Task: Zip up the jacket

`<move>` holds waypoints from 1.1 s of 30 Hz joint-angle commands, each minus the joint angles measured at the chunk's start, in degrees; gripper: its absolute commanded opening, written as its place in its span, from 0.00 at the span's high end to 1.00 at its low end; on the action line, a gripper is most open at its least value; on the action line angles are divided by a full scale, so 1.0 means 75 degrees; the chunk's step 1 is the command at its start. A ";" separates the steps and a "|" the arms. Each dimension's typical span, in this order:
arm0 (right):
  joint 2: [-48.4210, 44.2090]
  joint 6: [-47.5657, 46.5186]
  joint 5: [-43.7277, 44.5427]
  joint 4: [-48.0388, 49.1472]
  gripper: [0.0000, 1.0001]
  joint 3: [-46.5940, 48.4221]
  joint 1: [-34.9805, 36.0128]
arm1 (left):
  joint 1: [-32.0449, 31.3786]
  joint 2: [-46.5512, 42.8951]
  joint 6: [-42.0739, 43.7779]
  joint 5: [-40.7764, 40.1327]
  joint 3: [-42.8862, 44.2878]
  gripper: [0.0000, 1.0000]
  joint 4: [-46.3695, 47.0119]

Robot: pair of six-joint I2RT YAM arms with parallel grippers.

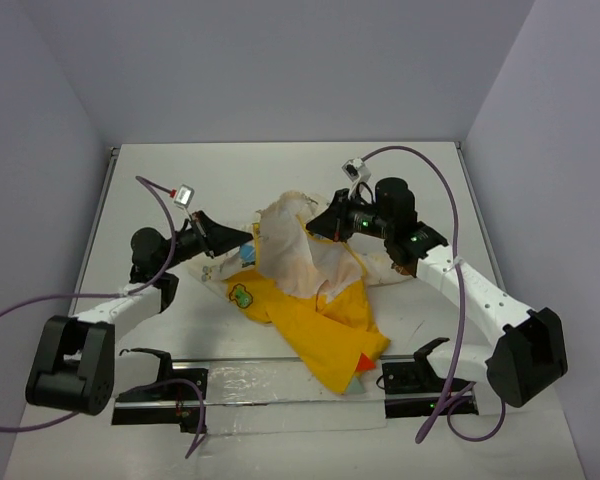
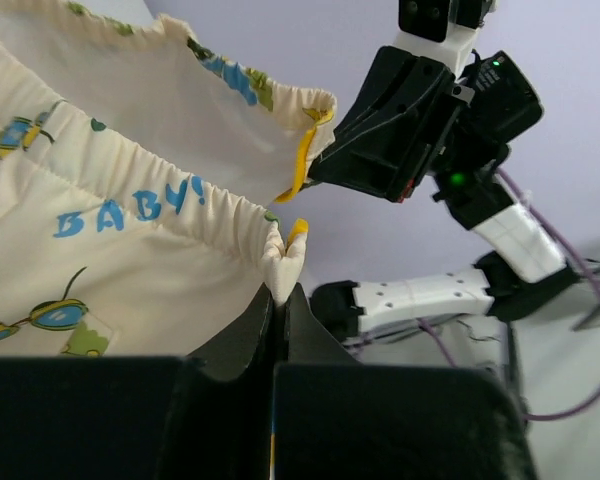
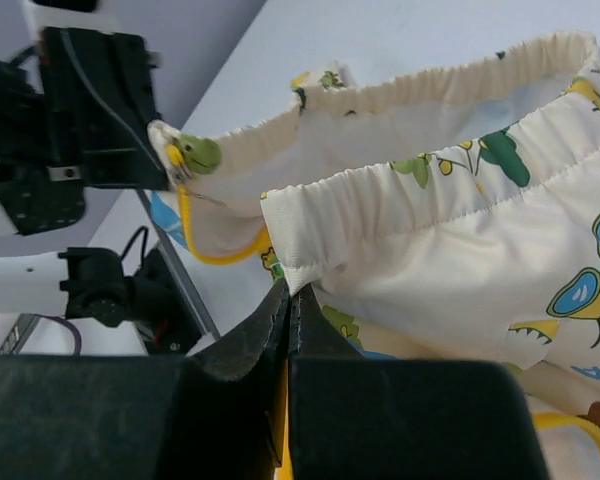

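The jacket (image 1: 315,335) lies mid-table, its yellow part with a green patch and red tip spread toward the front. Its cream cartoon-print part (image 1: 292,250) is lifted between the two arms. My left gripper (image 1: 248,238) is shut on one corner of the cream elastic hem (image 2: 281,262). My right gripper (image 1: 316,226) is shut on the other hem corner (image 3: 298,268). In the right wrist view the left gripper's corner carries a green print and yellow tape (image 3: 212,256). The left wrist view shows yellow tape (image 2: 302,163) hanging at the right gripper's corner.
A clear plastic strip (image 1: 250,385) with black clamps (image 1: 150,360) runs along the table's front edge. Purple cables (image 1: 450,235) loop off both arms. Walls close in the table on the left, back and right.
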 commanded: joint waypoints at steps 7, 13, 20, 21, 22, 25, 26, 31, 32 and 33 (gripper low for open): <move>-0.0100 0.0350 -0.0386 0.0906 1.00 0.0152 0.0209 | -0.0232 0.2127 -0.2952 0.0559 0.0351 1.00 0.5994; 0.0423 0.0475 -0.0050 0.0979 1.00 0.0043 0.0356 | -0.0462 0.2077 -0.2801 0.0362 0.0547 1.00 0.5817; 0.1094 0.0789 -0.0183 0.1453 1.00 -0.0181 0.0456 | -0.0530 0.2012 -0.2827 0.0170 0.0437 1.00 0.5912; 0.1246 0.0891 -0.0361 0.1548 1.00 -0.0170 0.0469 | -0.0564 0.2020 -0.2846 0.0113 0.0396 1.00 0.5989; 0.1319 0.0948 -0.0521 0.1699 1.00 -0.0188 0.0512 | -0.0620 0.2030 -0.2833 0.0090 0.0398 1.00 0.6049; 0.1531 0.0948 -0.0615 0.1783 1.00 -0.0143 0.0628 | -0.0675 0.2027 -0.2832 0.0088 0.0494 1.00 0.6025; 0.1556 0.0929 -0.0678 0.1802 1.00 -0.0143 0.0660 | -0.0675 0.2021 -0.2851 0.0107 0.0532 1.00 0.6019; 0.1696 0.0840 -0.0987 0.1834 1.00 -0.0132 0.0779 | -0.0675 0.1890 -0.2777 0.0173 0.0677 1.00 0.5853; 0.1689 0.0799 -0.1011 0.1826 1.00 -0.0148 0.0803 | -0.0675 0.1858 -0.2738 0.0181 0.0701 1.00 0.5789; 0.1672 0.0780 -0.1022 0.1822 1.00 -0.0180 0.0815 | -0.0675 0.1837 -0.2719 0.0191 0.0706 1.00 0.5746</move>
